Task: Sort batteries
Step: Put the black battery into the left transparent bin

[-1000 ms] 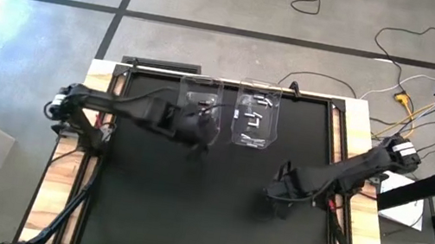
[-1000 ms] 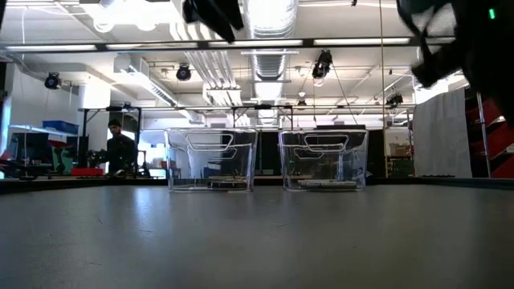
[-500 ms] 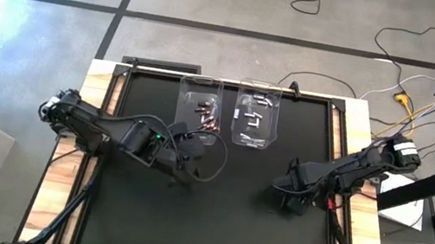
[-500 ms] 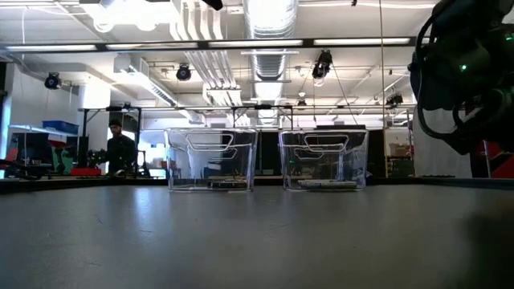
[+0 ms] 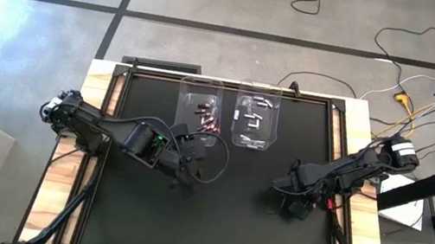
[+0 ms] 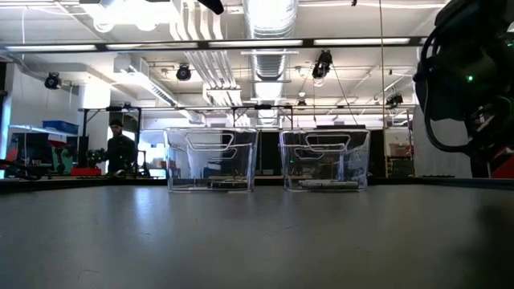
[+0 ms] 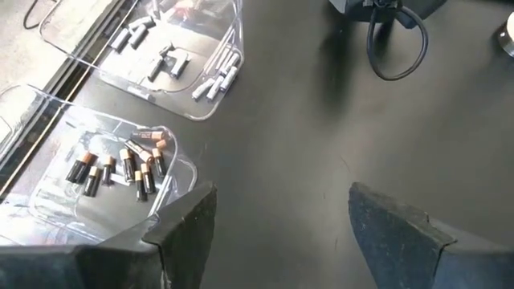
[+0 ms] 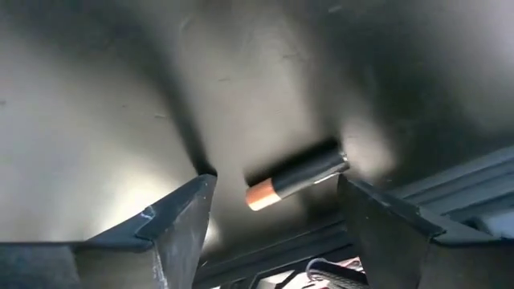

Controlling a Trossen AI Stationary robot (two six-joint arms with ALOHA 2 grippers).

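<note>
Black tabletop [image 5: 218, 227] under two low-bent arms: left gripper [image 7: 277, 225] wide, right gripper [image 8: 273, 210] wide around dark battery [image 8: 295, 184].

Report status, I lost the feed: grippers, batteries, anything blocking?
Left gripper open, empty, near the tubs. Right gripper open over a lone dark battery on the mat. Nothing in the way.

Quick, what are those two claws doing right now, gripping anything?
Left gripper: open, empty, near the tub of dark batteries.
Right gripper: open, over a dark battery, not holding it.
</note>
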